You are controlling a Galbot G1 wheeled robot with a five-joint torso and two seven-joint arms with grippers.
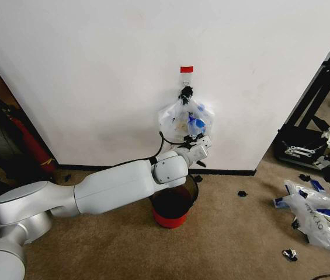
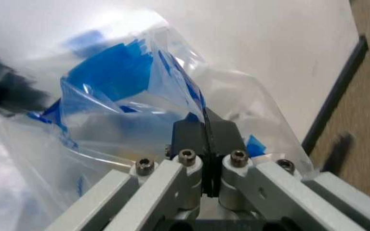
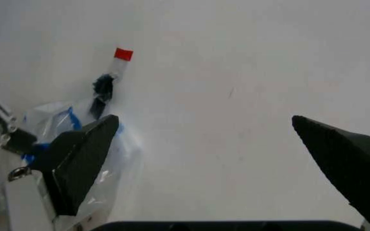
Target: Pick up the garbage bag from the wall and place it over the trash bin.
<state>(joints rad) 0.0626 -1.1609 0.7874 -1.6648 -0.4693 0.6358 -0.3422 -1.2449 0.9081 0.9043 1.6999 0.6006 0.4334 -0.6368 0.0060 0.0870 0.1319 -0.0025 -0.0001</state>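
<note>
A red fire extinguisher [image 1: 31,143] is seen at the far left of the head view, standing on the floor beyond the wall's left edge. From the lower left, the white left arm [image 1: 94,189] is stretched across the beige carpet [image 1: 229,239] towards the wall, passing over the trash bin [image 1: 173,207], which is red with a dark inside and is set on the floor just beside the baseboard. The left tool [image 1: 201,140] is held against the lower part of the garbage bag [image 1: 185,119], which is hung from a small black hook [image 1: 186,92] beneath a red tape rectangle [image 1: 186,69], directly above the bin. In the left wrist view the left tool [image 2: 205,137] is shown with its black pads [image 2: 188,137] pressed together on a fold of the translucent bag [image 2: 127,96], and blue tape patches [image 2: 111,72] are visible through the plastic. In the right wrist view the right tool [image 3: 236,159] is seen with its dark fingers [image 3: 82,159] spread wide apart and nothing between them, facing the wall, with the bag [image 3: 50,120] and hook off to one side. At the right of the head view, white bags with blue lettering [image 1: 316,213] are strewn on the carpet near a black frame [image 1: 316,93].
</note>
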